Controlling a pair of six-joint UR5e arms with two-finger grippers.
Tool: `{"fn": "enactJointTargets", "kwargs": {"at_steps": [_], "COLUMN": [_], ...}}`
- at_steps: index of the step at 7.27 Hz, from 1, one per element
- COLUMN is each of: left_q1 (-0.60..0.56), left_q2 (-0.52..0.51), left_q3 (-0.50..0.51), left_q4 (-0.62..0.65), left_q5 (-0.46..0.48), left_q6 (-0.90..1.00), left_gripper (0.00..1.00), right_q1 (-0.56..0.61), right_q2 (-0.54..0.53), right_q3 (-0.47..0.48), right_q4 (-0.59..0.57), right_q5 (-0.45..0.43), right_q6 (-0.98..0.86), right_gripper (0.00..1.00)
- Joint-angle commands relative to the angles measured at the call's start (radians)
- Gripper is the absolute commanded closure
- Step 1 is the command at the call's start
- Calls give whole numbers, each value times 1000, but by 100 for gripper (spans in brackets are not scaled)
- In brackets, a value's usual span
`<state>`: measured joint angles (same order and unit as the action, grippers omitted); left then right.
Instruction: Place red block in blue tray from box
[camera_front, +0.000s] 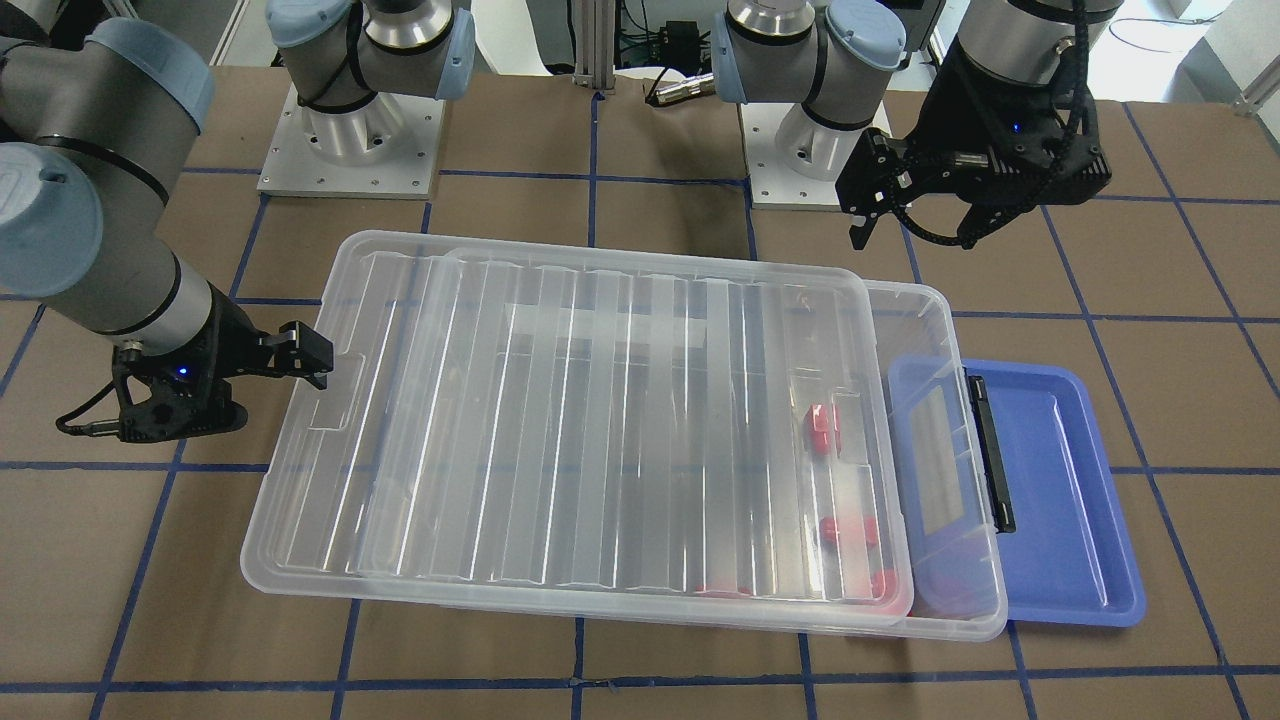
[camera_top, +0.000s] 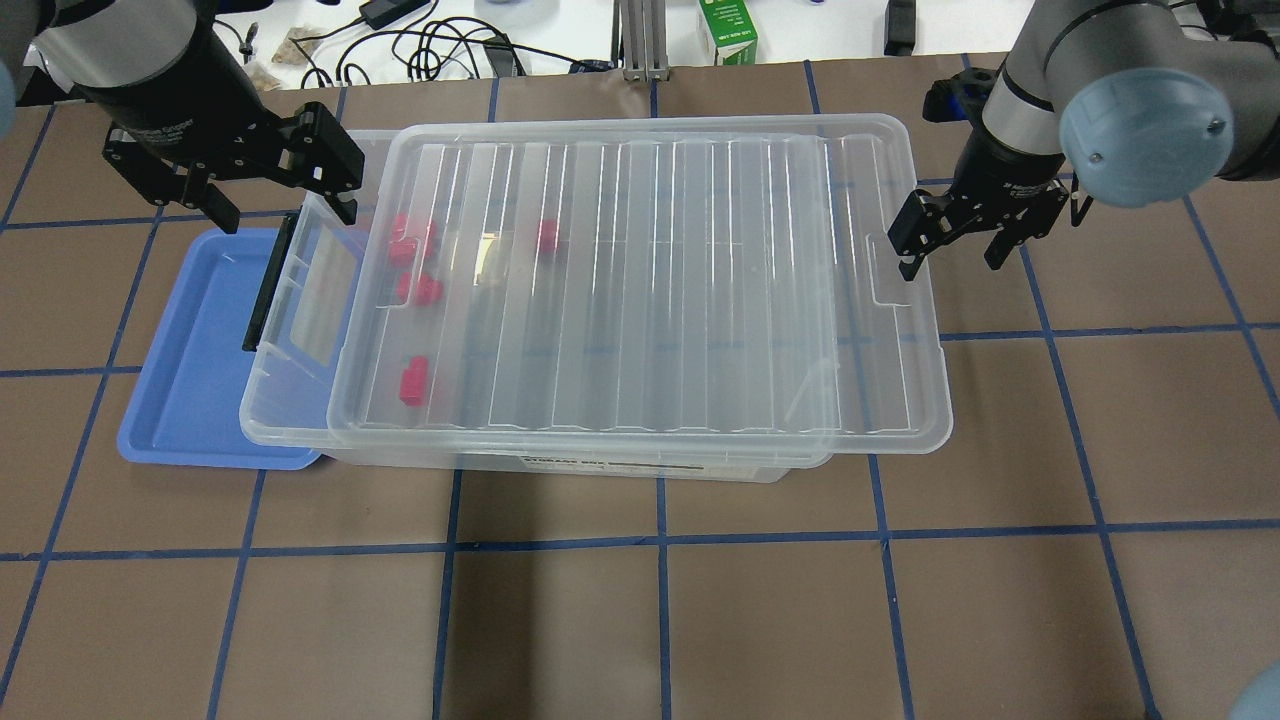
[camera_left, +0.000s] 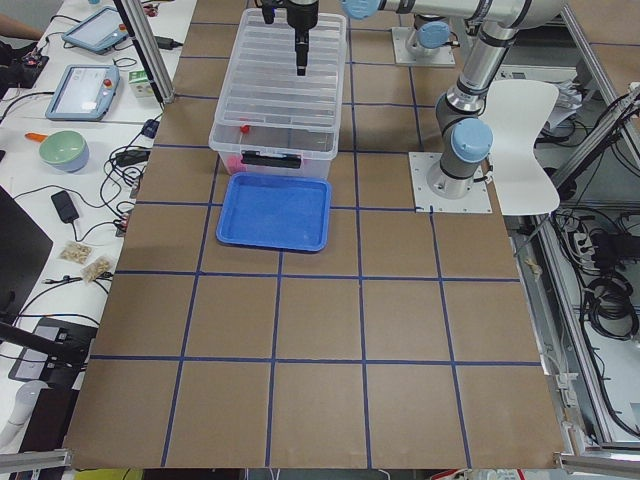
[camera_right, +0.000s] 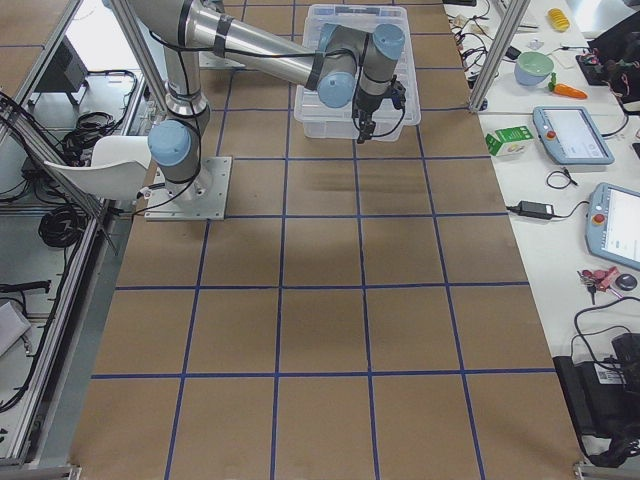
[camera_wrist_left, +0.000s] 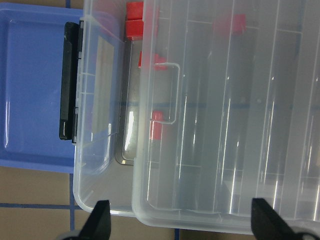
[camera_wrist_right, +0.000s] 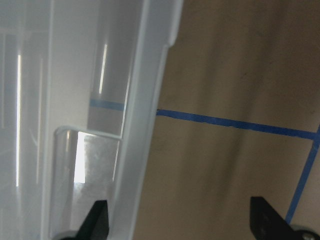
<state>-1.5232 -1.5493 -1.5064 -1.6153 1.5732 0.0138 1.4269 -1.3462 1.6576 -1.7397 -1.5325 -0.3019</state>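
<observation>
The clear box (camera_top: 600, 465) lies across the table, its ribbed lid (camera_top: 650, 290) shifted toward my right so the left end is uncovered. Several red blocks lie inside near that end, seen through the lid; one (camera_top: 412, 382) is near the front and several show in the left wrist view. The blue tray (camera_top: 190, 340) lies partly under the box's left end, by the black clip (camera_top: 268, 285). My left gripper (camera_top: 283, 208) is open and empty above the box's left end. My right gripper (camera_top: 952, 258) is open, and the lid's right edge (camera_wrist_right: 135, 165) stands between its fingers.
A green carton (camera_top: 728, 30) and cables lie beyond the table's far edge. The two arm bases (camera_front: 350, 150) stand on plates behind the box. Brown table with blue grid lines (camera_top: 660, 540) stretches in front of the box.
</observation>
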Motion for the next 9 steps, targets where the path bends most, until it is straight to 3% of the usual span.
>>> {"fn": "enactJointTargets", "kwargs": {"at_steps": [1,9], "left_q1": [0,0], "left_q2": [0,-2], "left_q3": [0,0], "left_q4": [0,0], "left_q5": [-1,-2], "left_q6": [0,0], "left_gripper": [0,0], "right_q1": [-35,-111], "right_q2": [-1,1], "right_q3": [-1,-10], "right_q4": [2,-1], "right_q5": [-27,-57], "right_q6": [-57,-209], "right_gripper": [0,0]}}
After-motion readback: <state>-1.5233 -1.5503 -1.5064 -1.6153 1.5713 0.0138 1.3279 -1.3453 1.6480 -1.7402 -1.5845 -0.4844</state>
